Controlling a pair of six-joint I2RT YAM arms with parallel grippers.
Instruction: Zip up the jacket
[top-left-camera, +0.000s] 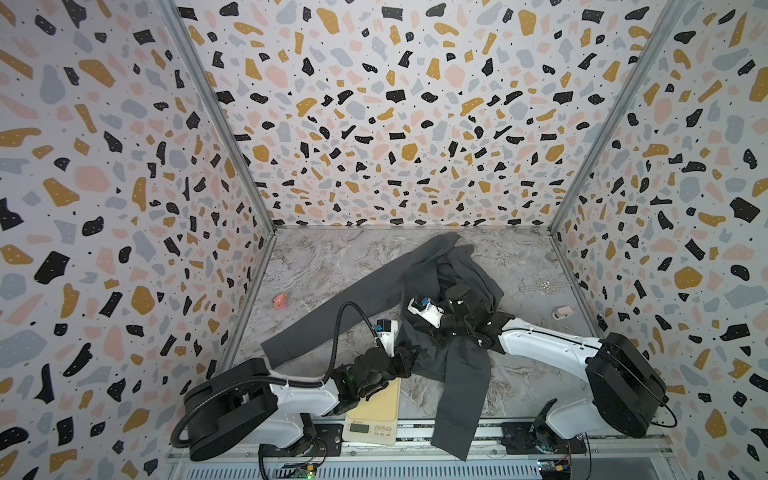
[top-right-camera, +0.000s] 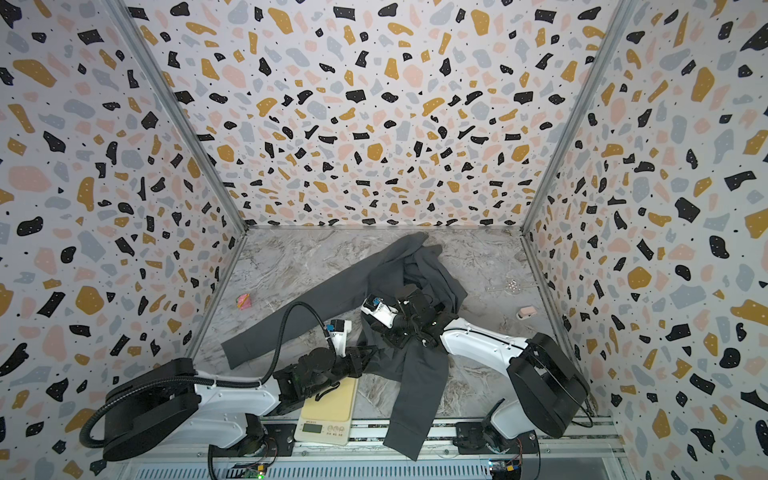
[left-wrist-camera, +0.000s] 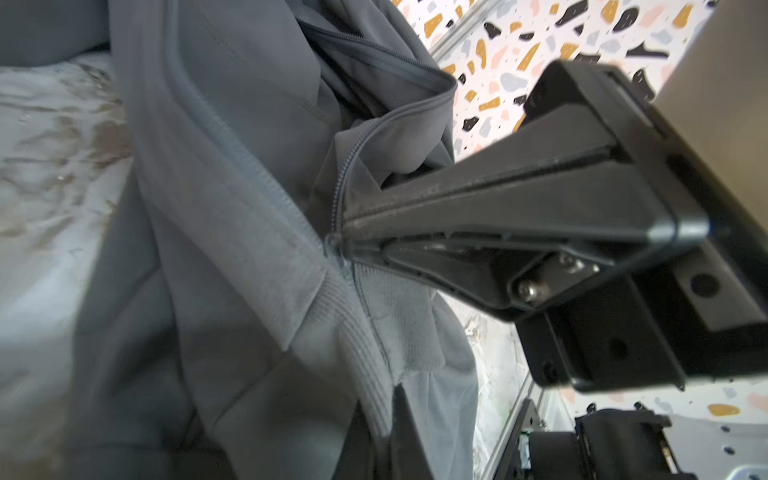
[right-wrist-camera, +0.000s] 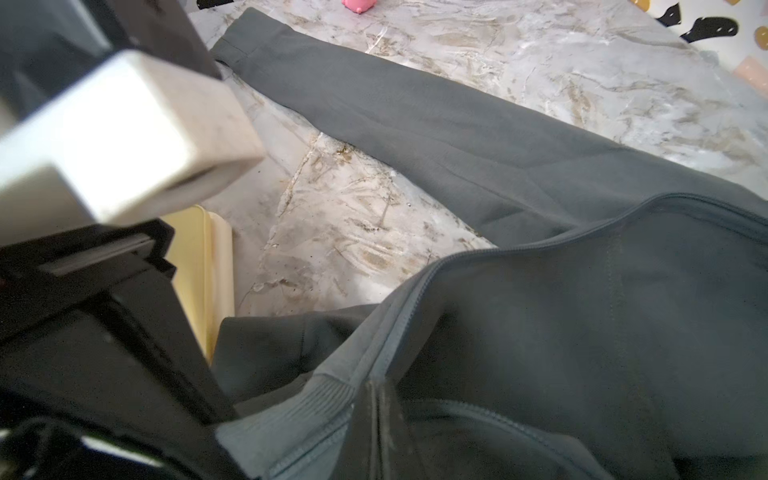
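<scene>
A: Where do we have the jacket (top-left-camera: 390, 291)?

B: Heaped in the middle of the marble table (top-left-camera: 324, 266). One sleeve (top-left-camera: 332, 307) lies flat toward the left wall (top-left-camera: 124, 249). The other sleeve (top-left-camera: 457, 407) drapes over the near edge beside the scale (top-left-camera: 374, 411).

A: And our grip?

B: Both are at the ribbed hem (left-wrist-camera: 332, 316). Our right gripper is clamped where the two zipper tracks (left-wrist-camera: 249, 166) meet. Our left gripper is pinched tight on the hem at the zipper's bottom end.

A: Why there?

B: We judge it anchors the zipper's bottom end, so the tracks can be drawn taut. Beyond the clamp they fork apart, so the front is open. Whether we hold the slider, we cannot tell.

A: Which way does it point?

B: Hem toward us, with the zipper line running away toward the far wall (top-left-camera: 415, 124). The collar is lost in the folds.
</scene>
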